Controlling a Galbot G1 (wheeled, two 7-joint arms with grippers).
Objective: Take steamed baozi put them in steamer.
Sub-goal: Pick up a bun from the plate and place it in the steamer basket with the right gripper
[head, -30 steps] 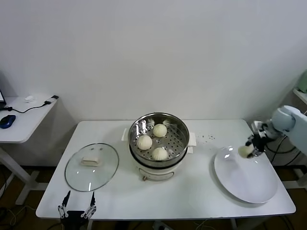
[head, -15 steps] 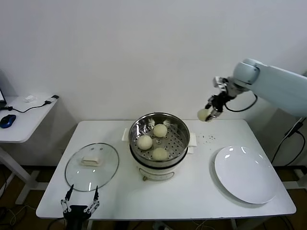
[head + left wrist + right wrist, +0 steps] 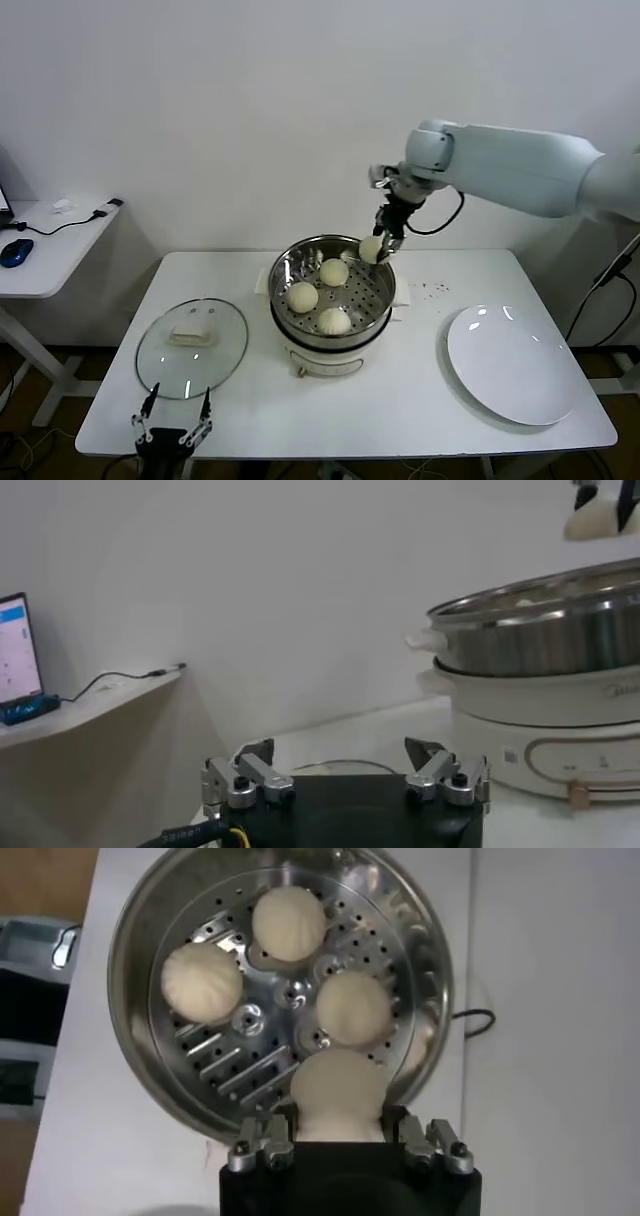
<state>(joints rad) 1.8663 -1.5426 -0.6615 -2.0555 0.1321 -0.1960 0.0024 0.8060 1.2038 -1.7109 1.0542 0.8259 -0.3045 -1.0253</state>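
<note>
The steamer [image 3: 331, 290] is a shiny steel basket on a cream pot base at the table's middle. Three cream-white baozi lie in it [image 3: 333, 271] [image 3: 301, 296] [image 3: 333, 320]. My right gripper [image 3: 375, 250] is shut on a fourth baozi [image 3: 371, 249] and holds it above the basket's far right rim. In the right wrist view that baozi [image 3: 338, 1094] sits between the fingers over the basket [image 3: 130, 968], with the three others below. My left gripper [image 3: 172, 430] is open and empty at the table's front left edge; the left wrist view [image 3: 345, 770] shows it too.
A glass lid [image 3: 191, 346] with a cream handle lies left of the steamer. A flat white plate [image 3: 512, 362] lies bare at the right. A side table with a blue mouse [image 3: 15, 252] stands at far left.
My right arm has carried the baozi from the plate up and leftward, and now holds it over the steamer's far right rim. The left gripper has moved only a little.
</note>
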